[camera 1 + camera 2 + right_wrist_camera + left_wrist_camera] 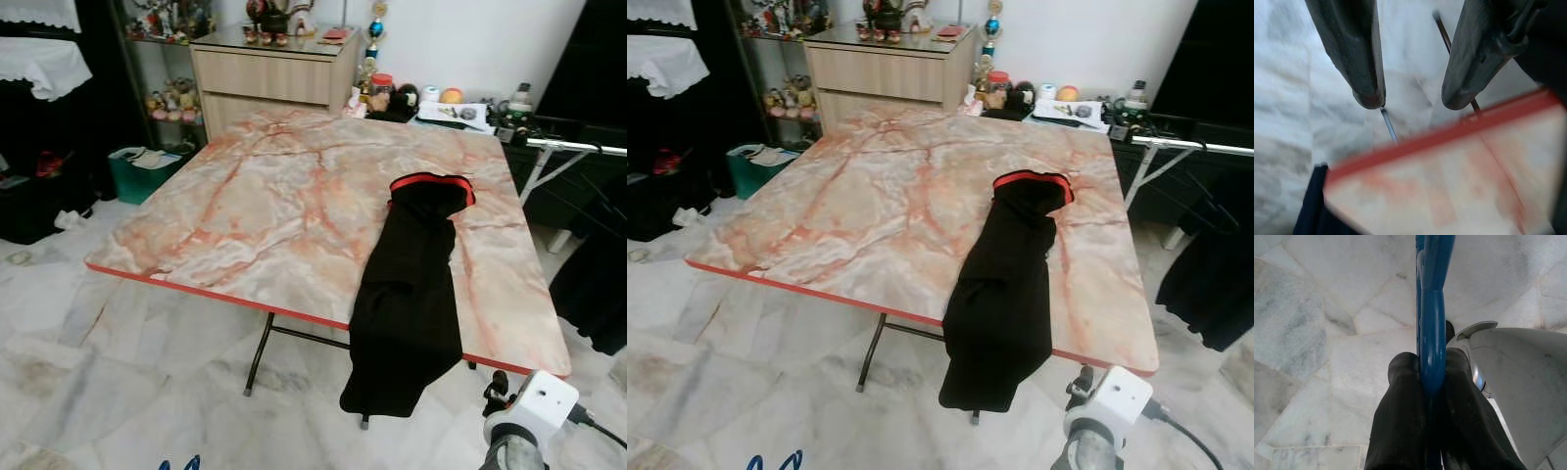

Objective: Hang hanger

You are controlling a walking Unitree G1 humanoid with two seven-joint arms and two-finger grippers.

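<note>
1. Left end effector (pixel 1432 382) is clamped tight on a blue hanger (pixel 1432 308), held low over the marble floor (pixel 1312 333).
2. Right end effector (pixel 1413 98) is spread open with nothing in it, sitting near the table (pixel 294 206) edge.
3. Black garment (pixel 411 294) drapes off the table; drying rack (pixel 578 149) is off to the right.
4. The grip's on a thin bar, so I reckon the hanger could twist or slip on the way over.

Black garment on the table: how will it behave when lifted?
The black garment is probably floppy: it drapes limply over the table edge. Likely light. Its overhanging part may drag it off if nudged.
</note>
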